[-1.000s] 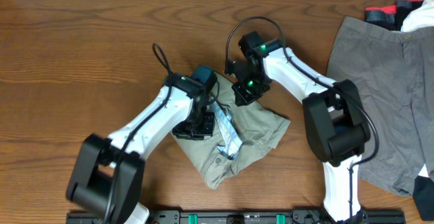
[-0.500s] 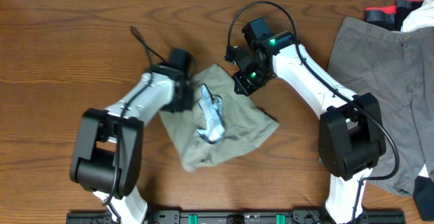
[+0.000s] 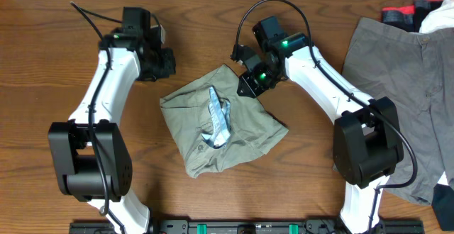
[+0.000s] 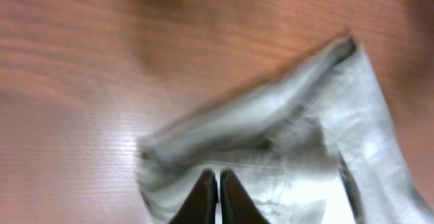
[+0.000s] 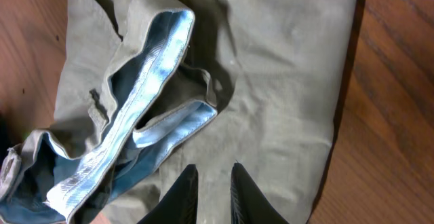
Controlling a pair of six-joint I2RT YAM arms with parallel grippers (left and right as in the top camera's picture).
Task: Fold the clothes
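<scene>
The light khaki shorts (image 3: 237,131) lie crumpled in the middle of the table, with the pale blue inside of the waistband (image 3: 220,120) turned up. My left gripper (image 3: 164,65) is up and to their left, clear of the cloth. In the left wrist view it (image 4: 218,183) is shut and empty above a blurred edge of the khaki shorts (image 4: 285,129). My right gripper (image 3: 247,88) hangs over their far right corner. Its jaws (image 5: 213,176) stand a narrow gap apart over flat khaki cloth (image 5: 285,81), beside the blue lining (image 5: 149,68). The grey shorts (image 3: 404,85) lie spread at the right.
Red, black and white clothing (image 3: 415,13) is piled at the far right corner behind the grey shorts. A dark item (image 3: 443,205) sits at the near right edge. Bare wooden table (image 3: 57,85) lies to the left of the left arm.
My left gripper has let go of the khaki shorts and swung from the centre to the far left. The shorts now lie spread wider to the left. The right gripper has risen a little.
</scene>
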